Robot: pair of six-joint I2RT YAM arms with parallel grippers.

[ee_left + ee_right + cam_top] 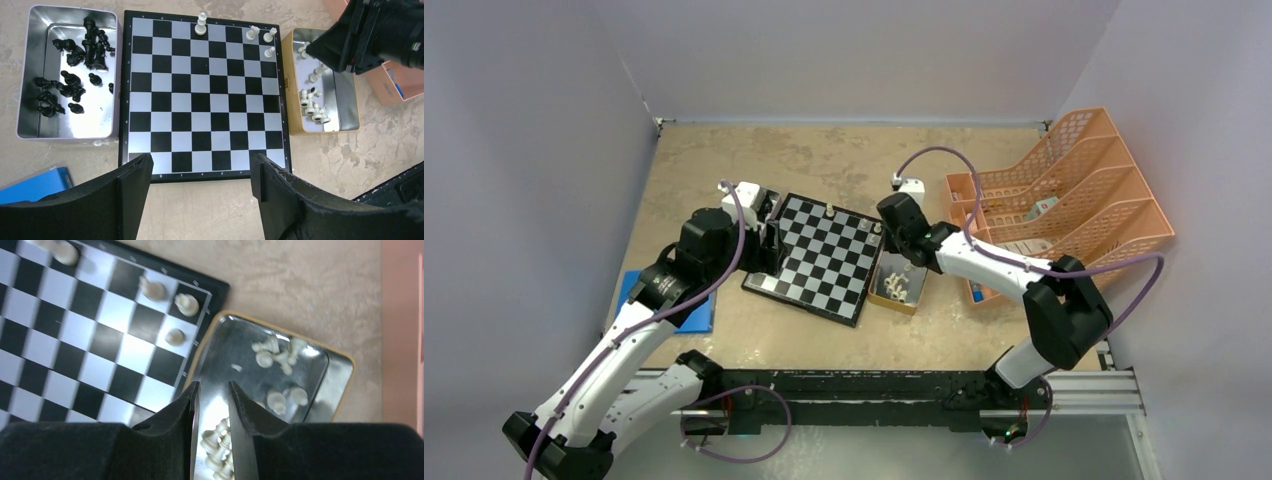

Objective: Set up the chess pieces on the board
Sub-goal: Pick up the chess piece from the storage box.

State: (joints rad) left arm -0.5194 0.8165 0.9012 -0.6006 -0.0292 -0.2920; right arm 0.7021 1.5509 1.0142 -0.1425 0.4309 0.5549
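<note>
Mid-desk, on the tan mottled desk [844, 150]: a flat square chessboard [202, 105] of black and silvery-white checks with a thin black rim, set askew to the desk's edges. On it, four cream-white chess pieces [200, 24], all upright along the board's far edge. One alone near the middle of that edge, three bunched in the far right corner.

Just beside the board's left edge: a rectangular silver metal tin [95, 122]. Inside, the black chess pieces [92, 42], heaped toward its far end and left wall, some standing, most toppled.

Just beside the board's right edge: a rectangular gold-rimmed metal tin [345, 110]. Inside, more of the cream-white set, loose, a small cluster at its near end and a few scattered further along.

Left gripper [200, 200] raised over the board's left side, fingers spread wide, nothing between them.

Right gripper [212, 390] low over the gold-rimmed tin, fingers parted by only a narrow slit. Tin floor and loose cream pieces visible through the slit, nothing clamped at the tips.

At the desk's right edge: an orange plastic tray rack [1074, 175] of stepped mesh tiers, with a few small items inside, too small to make out.

Near the desk's left edge: a blue flat object [694, 312], partly under the left arm.
</note>
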